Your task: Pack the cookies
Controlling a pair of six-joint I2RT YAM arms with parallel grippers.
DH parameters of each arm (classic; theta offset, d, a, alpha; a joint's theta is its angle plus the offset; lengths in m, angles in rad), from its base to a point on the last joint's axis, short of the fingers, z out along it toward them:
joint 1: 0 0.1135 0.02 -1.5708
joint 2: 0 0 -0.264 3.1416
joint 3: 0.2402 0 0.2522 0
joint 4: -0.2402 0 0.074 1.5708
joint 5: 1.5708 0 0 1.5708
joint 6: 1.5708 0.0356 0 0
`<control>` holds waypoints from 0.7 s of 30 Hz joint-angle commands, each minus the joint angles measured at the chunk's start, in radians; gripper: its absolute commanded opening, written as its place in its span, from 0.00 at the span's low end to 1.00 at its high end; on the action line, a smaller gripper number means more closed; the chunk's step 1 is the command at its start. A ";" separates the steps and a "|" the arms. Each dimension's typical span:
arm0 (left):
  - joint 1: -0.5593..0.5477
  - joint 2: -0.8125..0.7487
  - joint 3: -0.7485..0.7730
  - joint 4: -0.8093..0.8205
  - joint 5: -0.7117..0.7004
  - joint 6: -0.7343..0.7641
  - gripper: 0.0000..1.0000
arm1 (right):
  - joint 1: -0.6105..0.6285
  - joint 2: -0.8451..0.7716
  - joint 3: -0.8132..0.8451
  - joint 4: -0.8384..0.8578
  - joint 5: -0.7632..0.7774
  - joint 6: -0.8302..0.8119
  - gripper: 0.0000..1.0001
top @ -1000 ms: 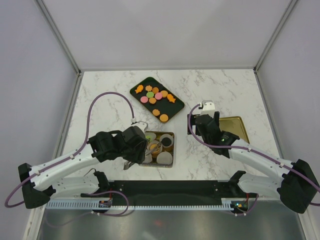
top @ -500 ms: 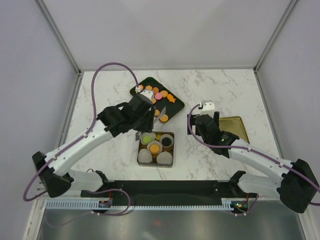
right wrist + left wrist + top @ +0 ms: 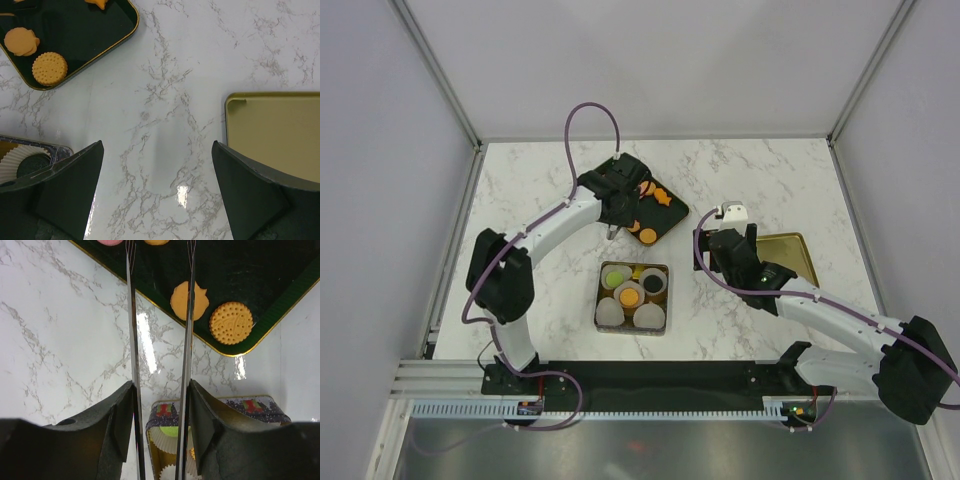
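Low at centre, the tin (image 3: 601,300) holds paper cups (image 3: 648,318). Just right, the right gripper (image 3: 157,150) gapes wide over marble (image 3: 170,90). Farther up, the cookies (image 3: 231,323) lie on a dark tray (image 3: 280,305) beneath the left gripper (image 3: 159,255), blades narrowly parted, nothing seen between.

The cookies (image 3: 647,235) are small flat pieces lying on a dark tray (image 3: 668,214). A scalloped orange cookie (image 3: 201,302) and a round dotted biscuit (image 3: 231,323) sit just beside each other at its 5 o'clock corner. An orange fish (image 3: 662,198) lies at 3 o'clock. In the tin (image 3: 666,300), paper cups (image 3: 610,313) hold a green cookie (image 3: 616,275), an orange cookie (image 3: 629,295) and a dark cookie (image 3: 654,284).
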 commanded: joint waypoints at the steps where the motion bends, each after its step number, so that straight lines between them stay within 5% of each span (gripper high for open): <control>1: 0.017 0.019 0.068 0.051 -0.039 0.042 0.53 | -0.007 -0.003 0.009 0.031 0.001 0.007 0.98; 21: 0.039 0.076 0.080 0.065 0.027 0.043 0.50 | -0.003 -0.010 0.003 0.032 0.001 0.010 0.98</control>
